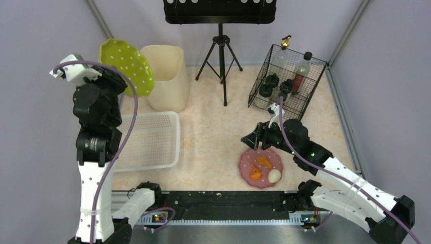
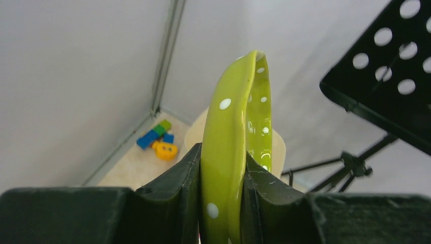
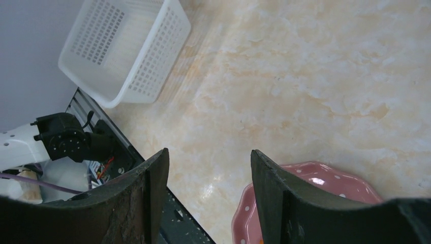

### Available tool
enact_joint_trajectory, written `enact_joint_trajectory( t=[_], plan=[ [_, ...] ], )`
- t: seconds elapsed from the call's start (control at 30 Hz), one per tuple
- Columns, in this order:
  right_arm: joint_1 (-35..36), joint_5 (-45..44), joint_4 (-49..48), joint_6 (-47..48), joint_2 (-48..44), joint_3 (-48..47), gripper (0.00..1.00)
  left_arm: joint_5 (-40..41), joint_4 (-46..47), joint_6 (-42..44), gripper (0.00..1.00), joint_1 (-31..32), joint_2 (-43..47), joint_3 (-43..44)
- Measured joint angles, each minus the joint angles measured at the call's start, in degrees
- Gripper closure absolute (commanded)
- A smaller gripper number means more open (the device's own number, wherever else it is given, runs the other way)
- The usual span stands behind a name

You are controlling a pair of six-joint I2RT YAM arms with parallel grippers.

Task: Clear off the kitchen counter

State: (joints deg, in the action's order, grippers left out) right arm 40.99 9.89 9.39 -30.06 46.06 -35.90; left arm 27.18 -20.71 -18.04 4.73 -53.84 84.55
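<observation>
Two arms show, and only one has anything in hand. The left gripper (image 2: 223, 165) is clamped on the rim of a green polka-dot plate (image 1: 128, 63). In the left wrist view the plate stands on edge between the fingers. In the top view it hangs in the air at the upper left, off the kitchen counter (image 1: 213, 134).

The white slotted basket (image 1: 152, 137) lies below that plate, toward the bottom of the frame, and a cream bin (image 1: 165, 76) stands just to the plate's right. We judge the basket the likely place for the plate, and the left arm is far the nearer to it. The plate's face tilts toward the camera, its width running from upper left to lower right. We reckon it must be laid flat or slid in edgewise.

The right gripper (image 3: 207, 157) has its jaws partly open and holds nothing. It hovers over the upper-left rim of a pink plate (image 1: 247, 158), low in the centre of the frame, which carries orange food pieces (image 1: 264, 162) and an egg (image 1: 274, 176).

The counter is pale and marbled, with bare surface between the basket and the pink plate. A black wire rack (image 1: 300, 104) holding bottles sits at the upper right, and a music stand's tripod (image 1: 222, 61) stands at top centre.
</observation>
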Motion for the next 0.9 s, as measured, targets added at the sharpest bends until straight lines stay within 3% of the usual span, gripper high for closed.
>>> enact_joint_trajectory(
  t=[0.27, 0.57, 0.9],
  plan=[
    [0.0, 0.81, 0.44, -0.02, -2.86, 1.49, 0.41, -8.61, -16.15, -8.37, 1.0, 0.0, 10.78, -6.23],
    [0.0, 1.01, 1.33, -0.11, -6.27, 2.95, 0.41, -16.92, -22.6, -14.91, 1.0, 0.02, 18.53, -20.33],
    [0.0, 1.73, 2.6, -0.11, -7.21, 4.24, 0.41, -14.84, -28.57, -17.07, 1.0, 0.02, 26.82, -26.8]
  ],
)
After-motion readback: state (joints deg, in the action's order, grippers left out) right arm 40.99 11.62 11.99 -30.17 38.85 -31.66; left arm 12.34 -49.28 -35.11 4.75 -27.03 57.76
